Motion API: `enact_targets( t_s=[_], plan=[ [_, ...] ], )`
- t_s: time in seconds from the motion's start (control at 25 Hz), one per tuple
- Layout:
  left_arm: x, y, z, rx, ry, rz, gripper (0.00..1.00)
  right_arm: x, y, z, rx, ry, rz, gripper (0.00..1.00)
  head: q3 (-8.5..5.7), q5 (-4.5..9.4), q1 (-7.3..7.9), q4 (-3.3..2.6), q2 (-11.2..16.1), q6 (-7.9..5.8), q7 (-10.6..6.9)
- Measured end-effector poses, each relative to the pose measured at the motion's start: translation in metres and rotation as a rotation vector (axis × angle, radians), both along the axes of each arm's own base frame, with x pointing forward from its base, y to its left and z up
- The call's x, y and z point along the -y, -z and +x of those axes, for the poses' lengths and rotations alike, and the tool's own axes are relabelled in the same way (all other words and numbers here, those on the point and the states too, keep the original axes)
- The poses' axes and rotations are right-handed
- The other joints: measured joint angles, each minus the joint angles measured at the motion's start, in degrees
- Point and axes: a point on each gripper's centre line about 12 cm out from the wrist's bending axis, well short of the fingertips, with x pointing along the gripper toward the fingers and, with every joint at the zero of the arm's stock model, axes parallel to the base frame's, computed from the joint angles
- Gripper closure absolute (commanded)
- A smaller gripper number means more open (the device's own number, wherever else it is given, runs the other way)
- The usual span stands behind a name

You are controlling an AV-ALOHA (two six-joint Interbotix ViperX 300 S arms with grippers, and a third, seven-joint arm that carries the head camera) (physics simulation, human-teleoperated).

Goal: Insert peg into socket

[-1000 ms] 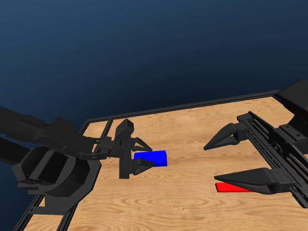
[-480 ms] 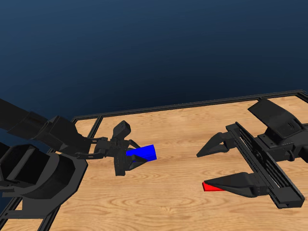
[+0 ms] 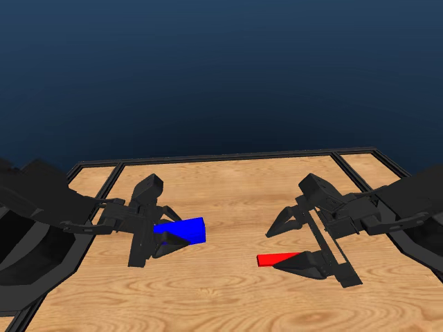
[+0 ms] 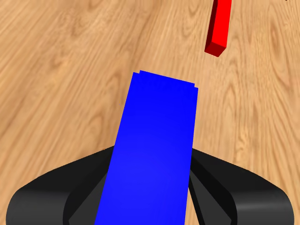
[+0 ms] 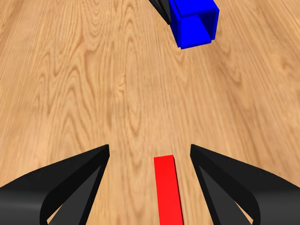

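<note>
Fingers of the left gripper (image 3: 166, 238) grasp the socket (image 3: 181, 230); right gripper (image 3: 294, 242) straddles the peg (image 3: 271, 260), spread, ungrasped; insertion remains.

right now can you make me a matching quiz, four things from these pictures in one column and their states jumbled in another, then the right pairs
Things:
1. peg
2. socket
3. left claw
4. right claw

States:
A. shut on the blue block
B. open, jaws on either side of the red bar without touching it
C. lying flat on the wooden table
D. clamped between two black jaws, hollow end facing the other arm

Pairs: 1-C, 2-D, 3-A, 4-B
</note>
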Motion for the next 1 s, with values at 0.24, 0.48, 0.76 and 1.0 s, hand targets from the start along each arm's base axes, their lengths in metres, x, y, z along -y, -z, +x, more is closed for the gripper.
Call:
enact_targets(
  t_s=[0.24,0.48,0.76,1.0],
  plan=[
    [0.019,-0.022,0.011,0.047,0.043,-0.014,1.0,-0.004,0.023,-0.006,-0.153,-0.018,0.001,0.0,0.86,1.22,-1.3,-1.24,-1.3,-3.31,-3.32],
    [0.03,-0.026,0.014,0.064,0.062,-0.021,1.0,-0.007,0.044,-0.002,-0.265,-0.039,-0.017,0.0,0.95,1.98,-1.67,-1.76,-1.3,-5.25,-5.05],
    [0.037,-0.029,0.016,0.097,0.07,-0.028,1.0,-0.004,0.054,0.0,-0.323,-0.042,-0.029,1.0,0.96,2.78,-1.26,-1.71,-1.3,-5.69,-5.42],
    [0.041,-0.03,0.014,0.116,0.072,-0.032,1.0,-0.004,0.054,0.001,-0.34,-0.064,-0.049,1.0,1.06,3.24,-1.02,-1.67,-1.3,-5.75,-5.4]
  ],
)
